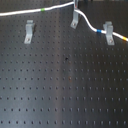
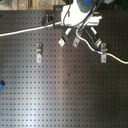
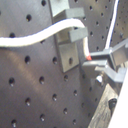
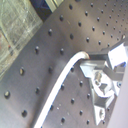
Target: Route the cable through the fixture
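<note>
Across the board (image 1: 65, 90), cable (image 1: 20, 13) runs left-right through clips (image 1: 74, 22).

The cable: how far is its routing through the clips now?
Done: the thin white cable already meets the right metal clip by its blue band. In hand: the gripper works it at the middle clip. Left: the left clip stands empty, cable passing behind it.

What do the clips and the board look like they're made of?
The clips look like bent bare metal, dull grey with soft highlights; blur leaves plastic possible. The board looks like black anodised or painted metal: matte dark, with a regular grid of holes. The cable looks white-jacketed, probably plastic.
</note>
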Motion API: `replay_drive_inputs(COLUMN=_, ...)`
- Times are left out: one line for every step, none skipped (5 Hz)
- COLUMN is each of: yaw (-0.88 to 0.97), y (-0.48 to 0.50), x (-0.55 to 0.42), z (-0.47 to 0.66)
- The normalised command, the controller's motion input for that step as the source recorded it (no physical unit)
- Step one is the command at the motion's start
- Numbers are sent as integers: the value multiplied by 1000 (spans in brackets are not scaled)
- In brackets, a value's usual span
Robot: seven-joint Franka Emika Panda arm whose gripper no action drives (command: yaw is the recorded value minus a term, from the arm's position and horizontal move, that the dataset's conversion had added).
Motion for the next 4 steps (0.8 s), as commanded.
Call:
replay_drive_inputs(yaw=-163, y=0, x=-131, z=1)
replay_drive_inputs(yaw=-103, y=-111, x=-327, z=3)
replay_drive_inputs(yaw=-74, y=-205, x=-489, z=-80)
replay_drive_inputs(yaw=0, y=0, x=-2, z=-75)
